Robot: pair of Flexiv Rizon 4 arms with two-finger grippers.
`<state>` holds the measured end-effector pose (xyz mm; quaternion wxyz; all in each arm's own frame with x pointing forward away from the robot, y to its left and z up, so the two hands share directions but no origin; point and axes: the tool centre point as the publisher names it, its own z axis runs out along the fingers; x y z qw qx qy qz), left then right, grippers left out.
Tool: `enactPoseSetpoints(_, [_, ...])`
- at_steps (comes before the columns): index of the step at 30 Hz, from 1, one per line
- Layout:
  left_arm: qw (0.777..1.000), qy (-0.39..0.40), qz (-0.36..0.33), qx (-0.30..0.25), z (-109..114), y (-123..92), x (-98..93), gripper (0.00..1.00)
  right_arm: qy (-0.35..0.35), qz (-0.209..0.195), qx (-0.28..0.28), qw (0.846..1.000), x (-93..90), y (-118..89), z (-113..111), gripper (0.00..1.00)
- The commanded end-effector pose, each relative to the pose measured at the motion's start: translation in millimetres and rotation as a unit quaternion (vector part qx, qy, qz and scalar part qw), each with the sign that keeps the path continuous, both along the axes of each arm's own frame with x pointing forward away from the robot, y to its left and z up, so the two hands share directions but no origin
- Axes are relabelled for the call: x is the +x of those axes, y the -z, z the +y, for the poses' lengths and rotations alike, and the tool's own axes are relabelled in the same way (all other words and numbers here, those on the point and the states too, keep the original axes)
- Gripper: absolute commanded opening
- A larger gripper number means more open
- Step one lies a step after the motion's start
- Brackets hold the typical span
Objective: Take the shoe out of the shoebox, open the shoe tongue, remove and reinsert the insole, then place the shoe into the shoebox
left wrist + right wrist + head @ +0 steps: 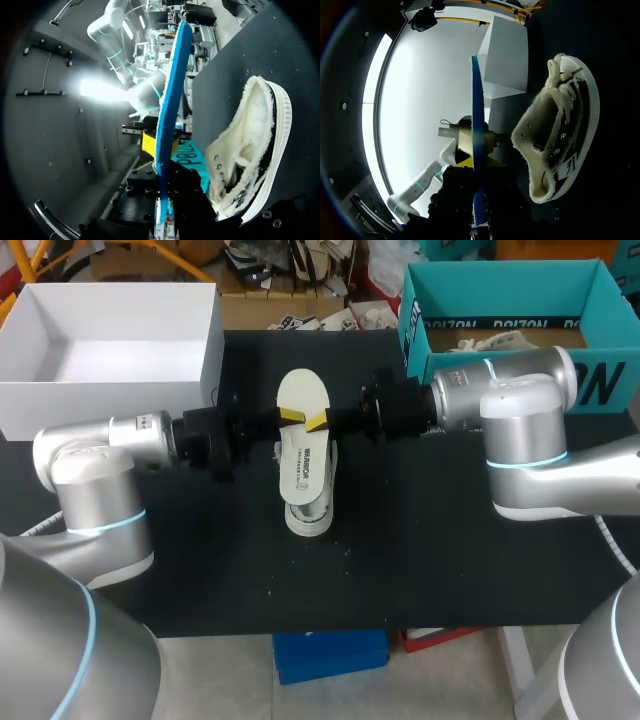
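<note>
The shoe lies on the black table between the two arms, sole down and heel toward the robot, with its fleecy lining showing at the open mouth. Above the shoe hangs the insole, already out of the shoe, cream face up and blue underside down. The left gripper pinches one long edge of it and the right gripper pinches the opposite edge, each clamped on the thin sheet from above and below; in both wrist views the insole rises edge-on from between that arm's own fingers. Beyond the shoe on the left arm's side stands the empty white box, which I take for the shoebox; beyond it on the right arm's side stands a teal box. The insole looks light, thin and bendy, so it will likely sag or buckle if pushed from its far end; it is best held at the edges near the middle, as it is here, and fed in toe first. The shoe seems soft-walled with a stiffer rubber sole; the heel collar or the sole rim are the firm places to grip, since the lining will give under the pads
</note>
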<state>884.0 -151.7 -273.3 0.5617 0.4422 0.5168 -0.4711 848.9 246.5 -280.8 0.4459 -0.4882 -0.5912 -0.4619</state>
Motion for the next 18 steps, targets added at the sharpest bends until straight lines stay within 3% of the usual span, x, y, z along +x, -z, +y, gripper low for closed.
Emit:
enactPoseSetpoints(1, [1.0,-0.004,-0.001,0.002,-0.3,0.7,-1.4,0.0,0.002,0.0,0.0,1.0,-0.6,0.4,0.6,0.0])
enactPoseSetpoints(5, [1.0,-0.006,-0.001,0.003,0.3,0.8,-1.3,0.0,0.002,0.0,0.0,1.0,-0.6,0.4,0.6,0.0])
enactPoseSetpoints(6, [1.0,-0.006,-0.001,0.003,0.3,0.8,-1.3,0.0,0.002,0.0,0.0,1.0,-0.6,0.4,0.6,0.17])
enactPoseSetpoints(7, [1.0,-0.006,-0.001,0.003,0.5,0.7,-1.5,0.0,-0.001,-0.002,-0.007,1.0,-0.3,0.1,0.1,0.95])
enactPoseSetpoints(8, [1.0,-0.006,0.0,0.004,0.9,0.5,-2.0,0.0,0.002,0.001,-0.014,1.0,-0.3,-0.4,0.2,1.0])
enactPoseSetpoints(18, [0.996,-0.01,0.056,0.074,18.2,-4.8,-12.6,0.0,0.035,0.012,-0.102,0.994,-4.8,-6.2,-6.2,1.0])
